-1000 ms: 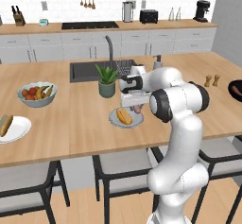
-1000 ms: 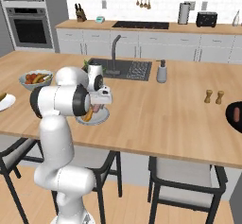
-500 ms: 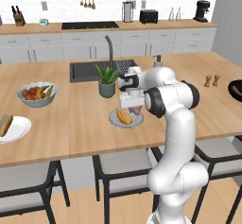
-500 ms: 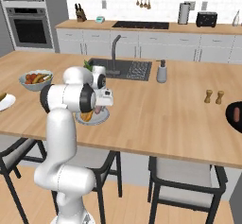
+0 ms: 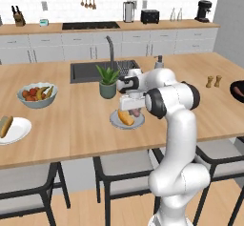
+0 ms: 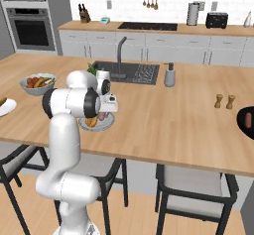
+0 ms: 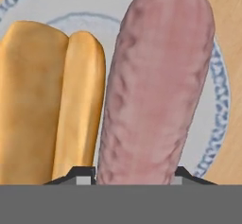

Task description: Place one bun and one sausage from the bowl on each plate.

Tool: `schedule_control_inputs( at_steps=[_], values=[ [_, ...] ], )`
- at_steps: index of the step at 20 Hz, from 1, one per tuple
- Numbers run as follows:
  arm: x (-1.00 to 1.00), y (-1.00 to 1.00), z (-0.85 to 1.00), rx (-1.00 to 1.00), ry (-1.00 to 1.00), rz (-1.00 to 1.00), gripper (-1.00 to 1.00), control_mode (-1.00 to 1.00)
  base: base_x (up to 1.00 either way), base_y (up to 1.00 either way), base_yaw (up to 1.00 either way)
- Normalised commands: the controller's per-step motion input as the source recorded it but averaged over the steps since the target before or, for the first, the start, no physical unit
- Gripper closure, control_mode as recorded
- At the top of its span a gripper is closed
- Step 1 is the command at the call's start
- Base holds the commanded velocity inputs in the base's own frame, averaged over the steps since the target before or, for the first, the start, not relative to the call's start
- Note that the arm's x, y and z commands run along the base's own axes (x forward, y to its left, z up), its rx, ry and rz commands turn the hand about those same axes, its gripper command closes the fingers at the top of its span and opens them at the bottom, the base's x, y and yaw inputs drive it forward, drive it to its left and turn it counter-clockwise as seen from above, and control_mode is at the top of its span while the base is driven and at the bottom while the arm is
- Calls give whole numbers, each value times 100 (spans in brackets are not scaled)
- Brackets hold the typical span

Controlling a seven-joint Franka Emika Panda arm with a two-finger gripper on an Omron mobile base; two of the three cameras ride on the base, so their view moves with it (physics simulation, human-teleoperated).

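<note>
Even, bright rendered light; soft faint shadows; no glare; close-up slightly blurred.

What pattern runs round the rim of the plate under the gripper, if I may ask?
A blue dotted band on the white plate, clearest in the hand view.

My wooden tabletop [image 5: 71, 125]: two plates [image 5: 127, 122] [image 5: 14, 130], fruit bowl [image 5: 37, 95], potted plant [image 5: 108, 82], black bowl [image 5: 237, 90], shakers [image 5: 213, 81].

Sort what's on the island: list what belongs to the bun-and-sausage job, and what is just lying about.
Job:
near plate with bun
sausage between the fingers of the gripper
far plate with a bun on it
black bowl at the right edge

Lying about:
fruit bowl
potted plant
salt and pepper shakers
soap dispenser
</note>
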Motion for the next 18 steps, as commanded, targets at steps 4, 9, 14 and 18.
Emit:
schedule_control_inputs(
  at_steps=[4, 9, 14, 18],
  values=[
    [12, 0, -29, 1, 0, 2, 100, -100, 0, 0, 0],
    [1, 0, -1, 0, 0, 0, -100, -100, 0, 0, 0],
    [0, 0, 0, 0, 1, 0, -100, -100, 0, 0, 0],
    [0, 0, 0, 0, 1, 0, -100, -100, 0, 0, 0]
  ],
)
